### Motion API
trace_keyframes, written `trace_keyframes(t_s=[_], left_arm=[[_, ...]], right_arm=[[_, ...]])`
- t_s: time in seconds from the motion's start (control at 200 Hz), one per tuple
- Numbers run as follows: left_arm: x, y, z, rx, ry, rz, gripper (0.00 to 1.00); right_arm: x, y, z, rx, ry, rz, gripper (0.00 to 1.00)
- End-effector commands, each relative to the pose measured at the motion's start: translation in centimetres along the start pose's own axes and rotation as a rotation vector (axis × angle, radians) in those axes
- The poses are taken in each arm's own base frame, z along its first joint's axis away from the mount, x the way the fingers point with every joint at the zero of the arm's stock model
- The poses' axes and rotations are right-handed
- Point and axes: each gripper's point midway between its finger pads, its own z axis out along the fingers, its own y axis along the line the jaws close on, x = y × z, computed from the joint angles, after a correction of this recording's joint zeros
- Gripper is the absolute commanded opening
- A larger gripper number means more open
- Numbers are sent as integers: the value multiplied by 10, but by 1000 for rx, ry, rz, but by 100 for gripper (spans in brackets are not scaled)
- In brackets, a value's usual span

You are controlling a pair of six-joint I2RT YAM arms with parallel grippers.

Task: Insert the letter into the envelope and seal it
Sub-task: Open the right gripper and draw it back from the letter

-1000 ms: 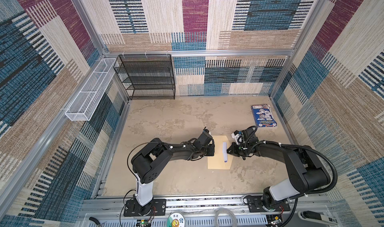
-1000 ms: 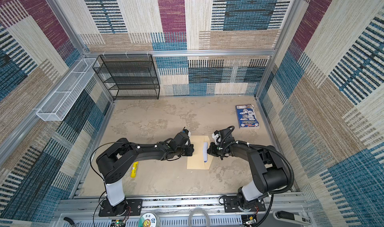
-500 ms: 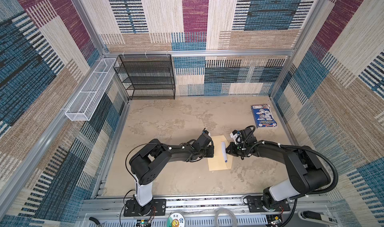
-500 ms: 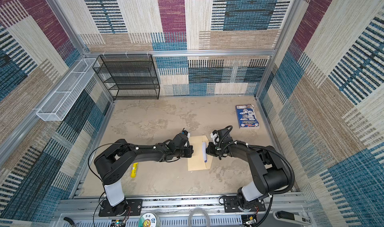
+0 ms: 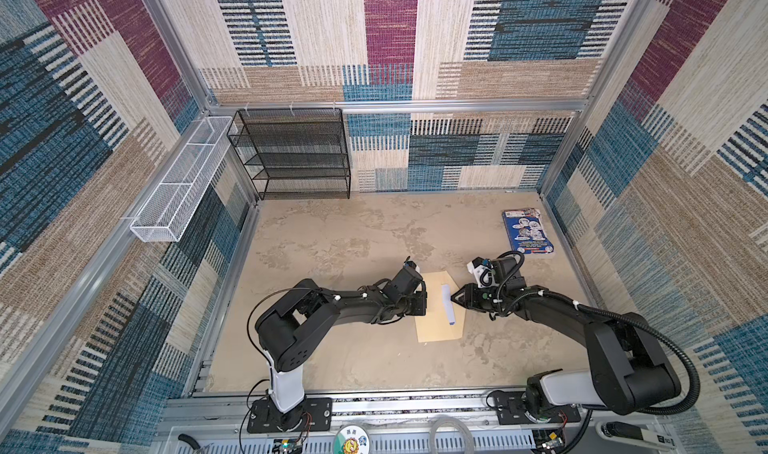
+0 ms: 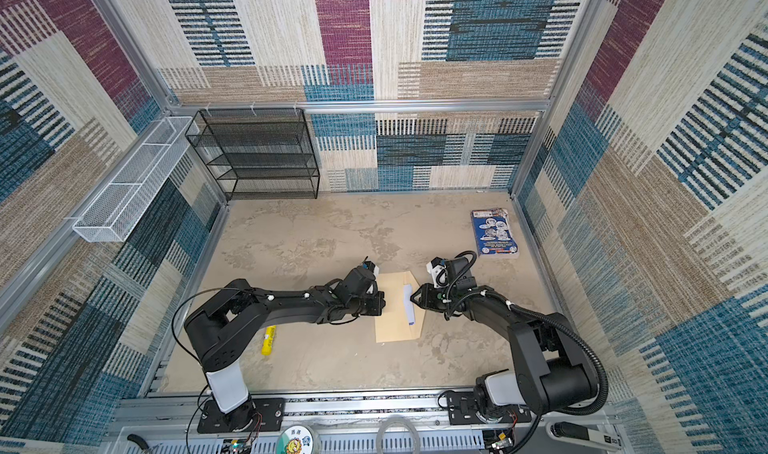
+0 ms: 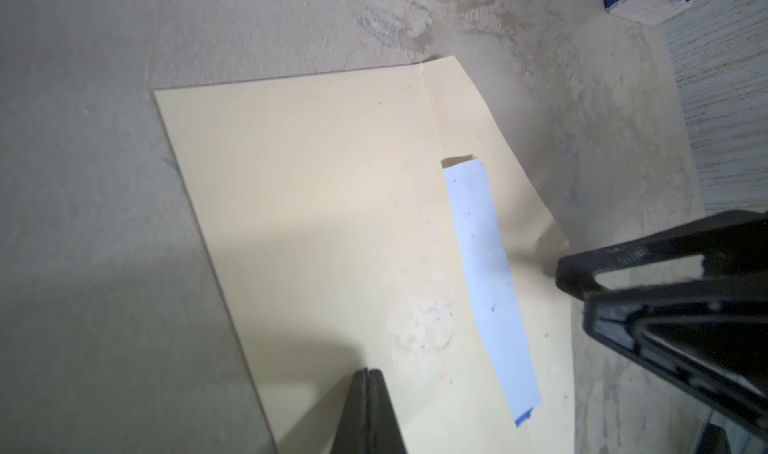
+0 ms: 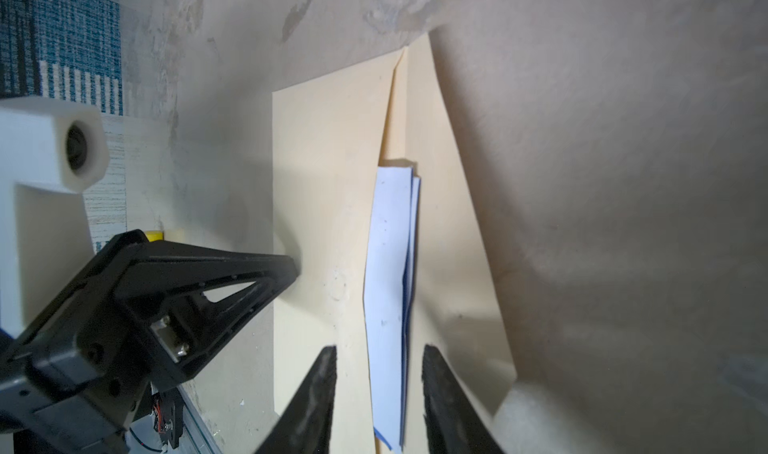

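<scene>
Shows the letter (image 5: 447,304) mostly inside the envelope (image 5: 432,325), flat on the tabletop (image 5: 353,244), with only a white strip out at the mouth. Presses on the envelope with the left hand (image 7: 368,375), closed and empty. Holds the right hand (image 8: 379,348) parted around the strip, not gripping. Probably leaves the last push and folding the open flap (image 7: 465,111) to seal.
</scene>
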Motion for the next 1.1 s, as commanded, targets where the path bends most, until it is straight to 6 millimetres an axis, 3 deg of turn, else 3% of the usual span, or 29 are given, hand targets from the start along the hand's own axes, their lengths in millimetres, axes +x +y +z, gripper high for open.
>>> trace_keyframes(t_s=[0.0,0.21,0.441,0.611,0.826,1.092], left_arm=[[-4,-2,-7,-2,-8,23,9],[-5,7,-13,-33,-15,-4,22],[2,21,-10,-59,-15,-49,39],[5,19,-5,-36,-12,-56,39],[11,23,0,-38,2,-61,32],[14,22,4,-19,10,-66,28]], right_arm=[[-7,10,3,-56,-14,-36,35],[0,-4,11,-11,6,-20,31],[7,-4,14,-29,10,-12,25],[11,-4,19,-20,27,-13,19],[17,-6,24,-15,37,-4,4],[19,-2,30,-23,50,-4,1]])
